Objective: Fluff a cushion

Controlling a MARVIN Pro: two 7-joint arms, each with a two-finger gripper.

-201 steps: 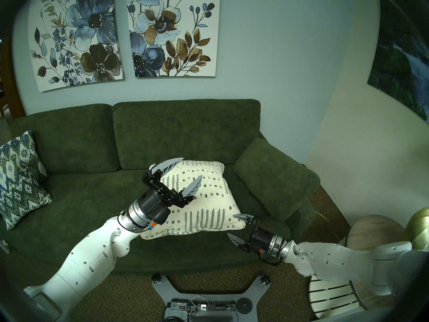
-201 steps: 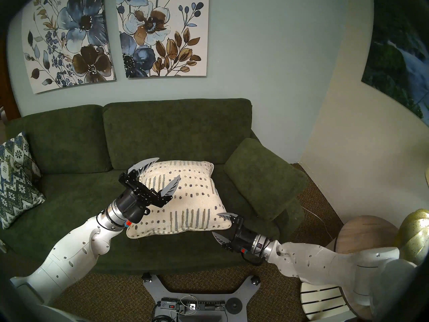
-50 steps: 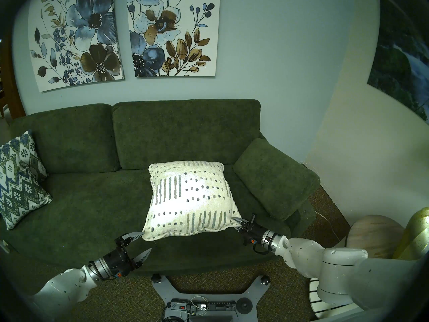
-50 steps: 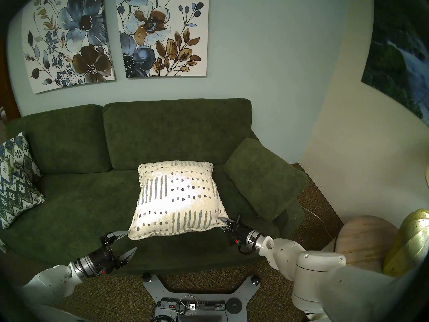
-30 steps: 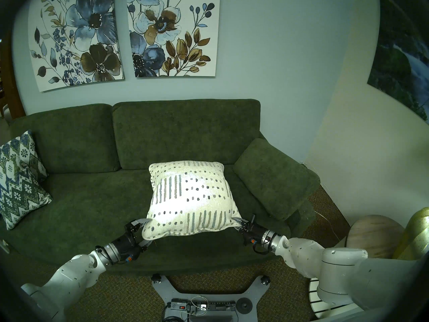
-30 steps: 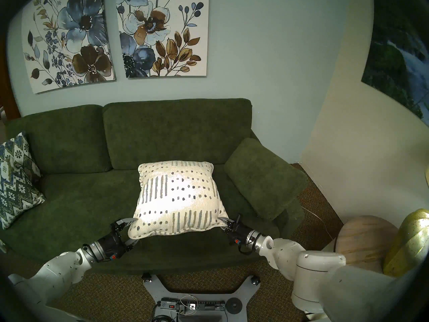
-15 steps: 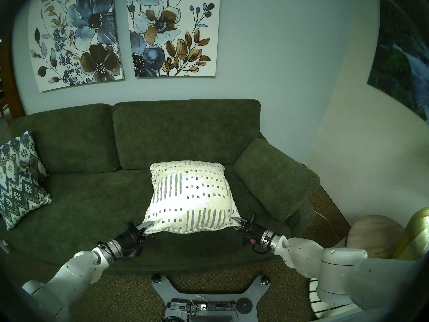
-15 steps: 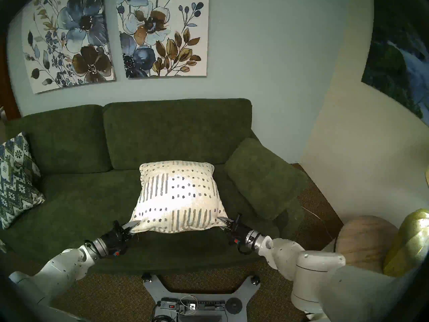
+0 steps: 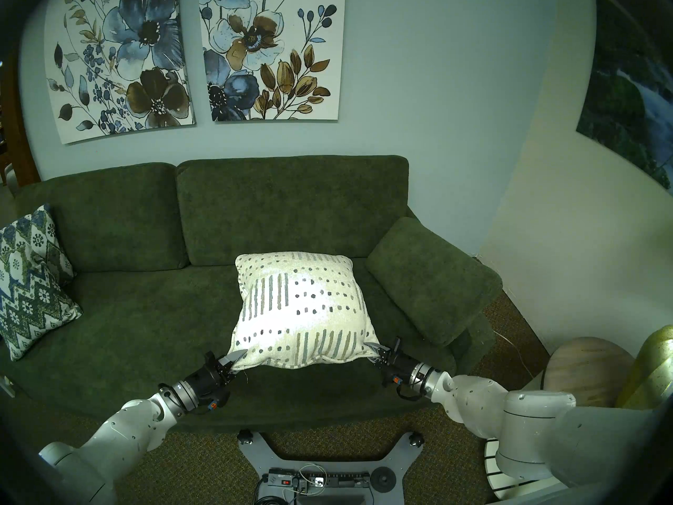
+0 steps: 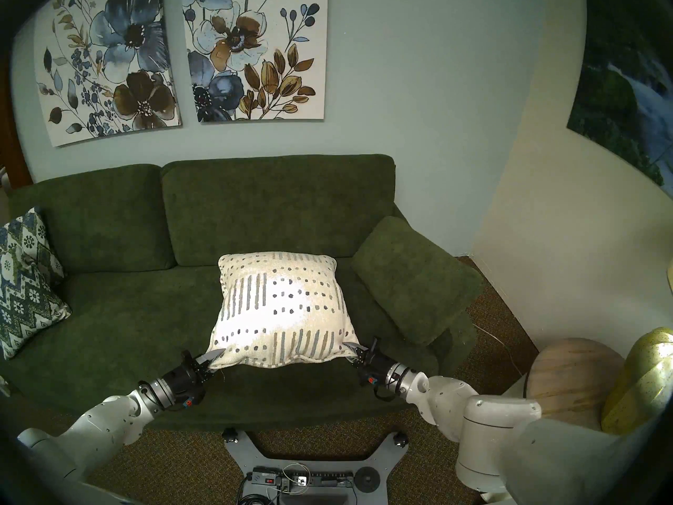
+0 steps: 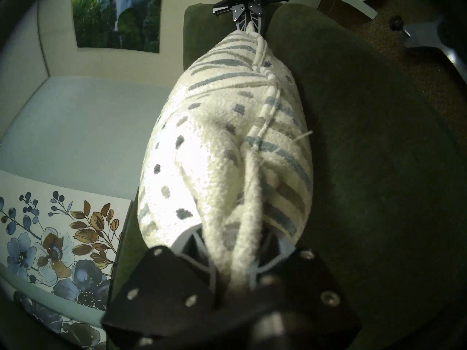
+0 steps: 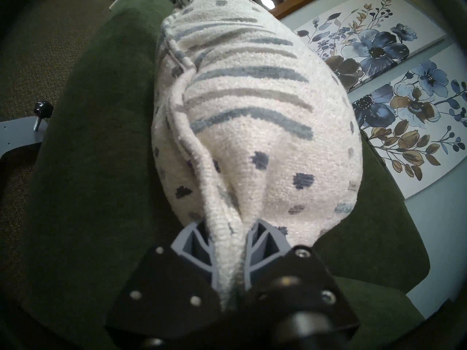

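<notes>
Containers: none in view hold anything that can be reported.

Seating: a dark green sofa stands against the pale blue wall. A blue-green zigzag pillow leans at the sofa's 9 o'clock end. A loose green bolster cushion lies at the 3 o'clock end, just beside the task item.

Task item: the cushion, cream-white with grey-blue and olive dashes and stripes, sits on the sofa seat right of centre. Its far edge lies close to the backrest at 12 o'clock. Its near edge, toward 6 o'clock, is stretched between the two claws and sits raised off the seat, with shadow beneath it.

Left claw: pressed together on the cushion's near-left corner, at about 7 o'clock of the cushion. The left wrist view confirms it: the piped corner of the cushion is bunched between the two grey fingers.

Right claw: pressed together on the near-right corner, at about 5 o'clock of the cushion. In the right wrist view the piped seam of the cushion runs straight down into the gap between its fingers, pinched there.

The cushion body extends away from both claws toward the backrest. The fabric is drawn into folds at each held corner.

Floor: the robot's grey base stands on brown carpet at 6 o'clock.
</notes>
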